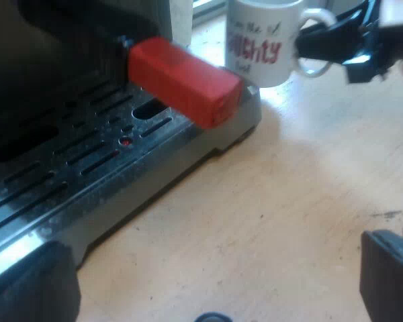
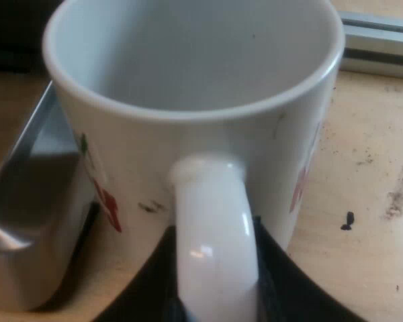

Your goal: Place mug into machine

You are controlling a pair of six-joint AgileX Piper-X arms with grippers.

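My right end effector (image 2: 215,295) is clamped on the mug (image 2: 188,100) by its handle (image 2: 211,221); I judge that thin hold could let it swing and clip the tray (image 2: 27,201) beside it; my left end effector (image 1: 208,288) is spread apart, empty. The mug is white, upright, empty (red lettering), just above the counter (image 2: 369,201) directly ahead of the right end effector.

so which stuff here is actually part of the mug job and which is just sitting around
For the job:
mug, held just above the table
right gripper, fingers either side of the mug's handle
espresso machine's drip tray, beside the mug, probably where it goes

Just there:
holder's red handle end, over the tray
left gripper, open, above the table
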